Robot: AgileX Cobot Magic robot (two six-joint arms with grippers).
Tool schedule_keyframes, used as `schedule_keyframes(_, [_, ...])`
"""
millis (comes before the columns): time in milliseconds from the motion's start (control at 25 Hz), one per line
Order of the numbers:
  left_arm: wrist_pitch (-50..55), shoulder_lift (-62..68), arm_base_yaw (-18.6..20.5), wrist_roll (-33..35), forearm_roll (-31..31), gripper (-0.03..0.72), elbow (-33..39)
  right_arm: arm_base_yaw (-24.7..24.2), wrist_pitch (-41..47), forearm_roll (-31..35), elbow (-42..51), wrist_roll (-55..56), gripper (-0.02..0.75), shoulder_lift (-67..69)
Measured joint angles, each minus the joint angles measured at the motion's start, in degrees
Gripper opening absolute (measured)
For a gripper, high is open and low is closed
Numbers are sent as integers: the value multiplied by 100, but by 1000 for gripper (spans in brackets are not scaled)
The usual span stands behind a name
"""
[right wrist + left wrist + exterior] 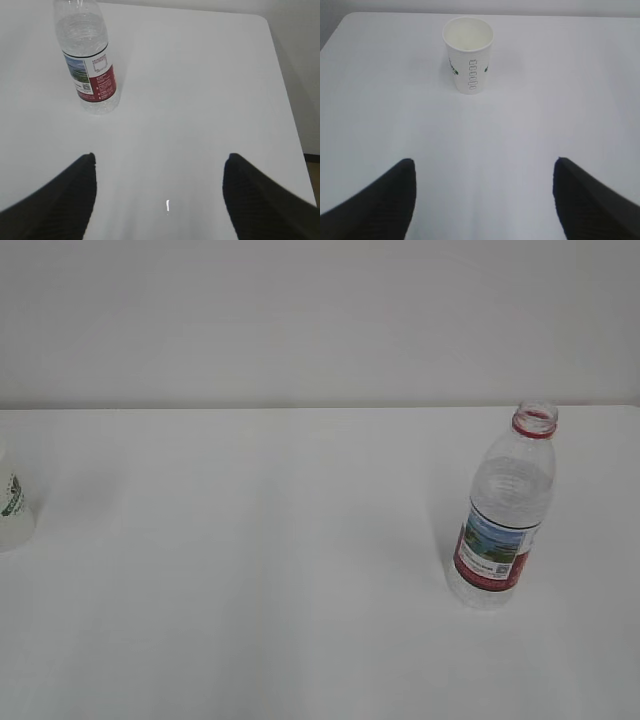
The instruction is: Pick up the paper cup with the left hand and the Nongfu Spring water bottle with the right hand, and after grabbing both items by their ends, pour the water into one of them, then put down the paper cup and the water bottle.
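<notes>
The paper cup [468, 54] stands upright on the white table, white with a dark print on its side; in the exterior view only a sliver of the paper cup [12, 515] shows at the left edge. My left hand [484, 162] is open, well short of the cup, with nothing between its fingers. The Nongfu Spring water bottle [503, 510] stands upright at the right, uncapped, with a red neck ring. In the right wrist view the bottle [89, 62] is up left of my open right hand [160, 157]. The water shows clear inside the bottle. Neither hand appears in the exterior view.
The white table [270, 570] runs to a pale wall behind. Its right edge and rounded far corner [265, 22] show in the right wrist view, the far left corner [345, 20] in the left wrist view. A small bright speck [167, 205] lies between the right fingers.
</notes>
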Motion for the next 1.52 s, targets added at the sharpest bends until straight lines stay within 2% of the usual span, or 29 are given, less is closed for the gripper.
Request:
schedule_keyframes(280, [0,0,0,0,0,594,0,0,0,0,0,0,591,0])
schedule_keyframes(880, [0,0,0,0,0,588,0,0,0,0,0,0,591,0])
schedule_keyframes(1120, [0,0,0,0,0,563,0,0,0,0,0,0,591,0])
schedule_keyframes(1520, [0,0,0,9,211,557,0,0,0,0,0,0,591,0])
